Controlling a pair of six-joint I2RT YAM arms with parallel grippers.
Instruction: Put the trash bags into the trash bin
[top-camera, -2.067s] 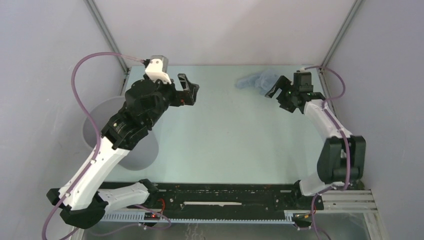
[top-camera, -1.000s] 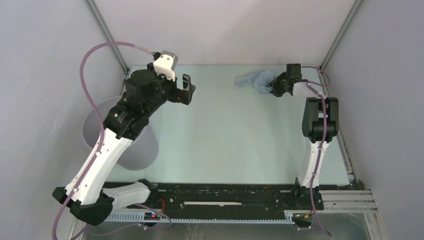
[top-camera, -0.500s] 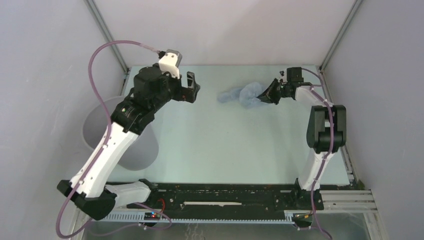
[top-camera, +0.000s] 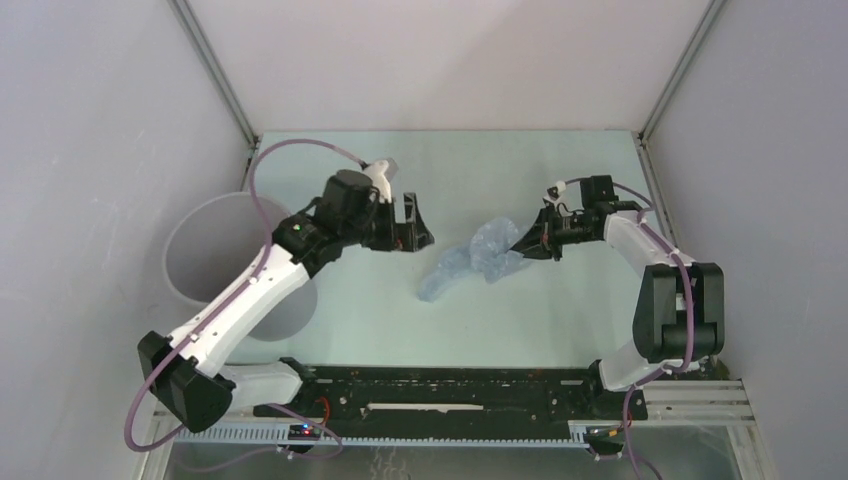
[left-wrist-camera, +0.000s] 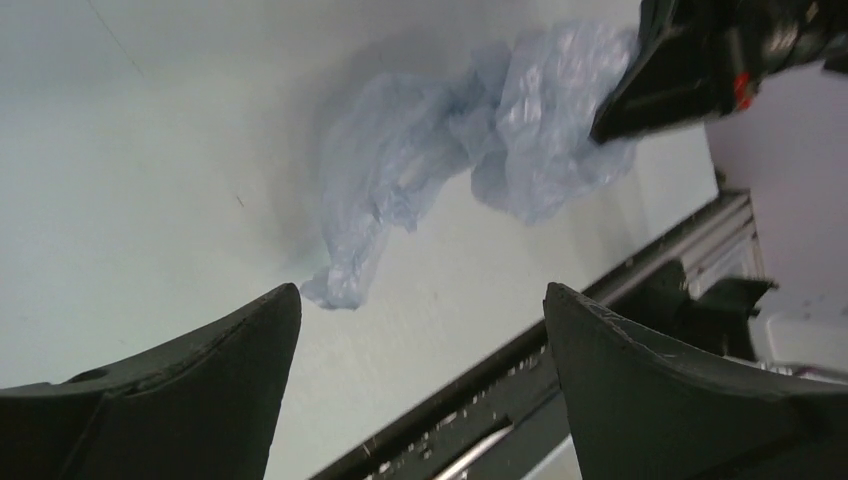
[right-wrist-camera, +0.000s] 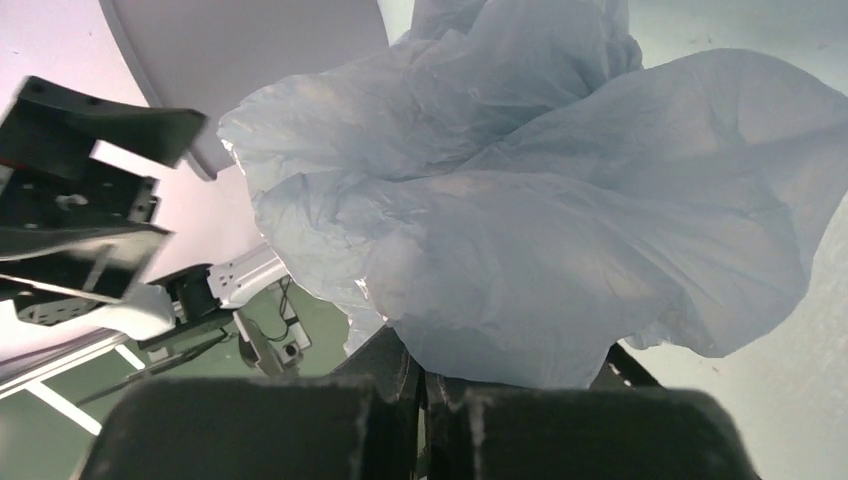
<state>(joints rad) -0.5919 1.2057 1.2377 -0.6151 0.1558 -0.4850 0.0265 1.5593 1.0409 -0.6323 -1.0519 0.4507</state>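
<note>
Grey trash bin (top-camera: 195, 250) standing at table (top-camera: 500, 330) left edge, mouth up, awaiting bag. Right gripper (top-camera: 522, 243) pinching pale blue trash bag (top-camera: 478, 258) tight, tail trailing on table, presumably for carrying binward. Left gripper (top-camera: 415, 232) hovering wide open, empty, seemingly readying to take over.

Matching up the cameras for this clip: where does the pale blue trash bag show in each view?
Top external: trash bag just right of centre, between the two arms.
Left wrist: trash bag in the upper middle, trailing down-left.
Right wrist: trash bag fills most of the frame.
Shared landmark: right gripper, jaws shut on the trash bag. It is at the bag's right end from above, top right in left wrist, bottom edge in right wrist.
</note>
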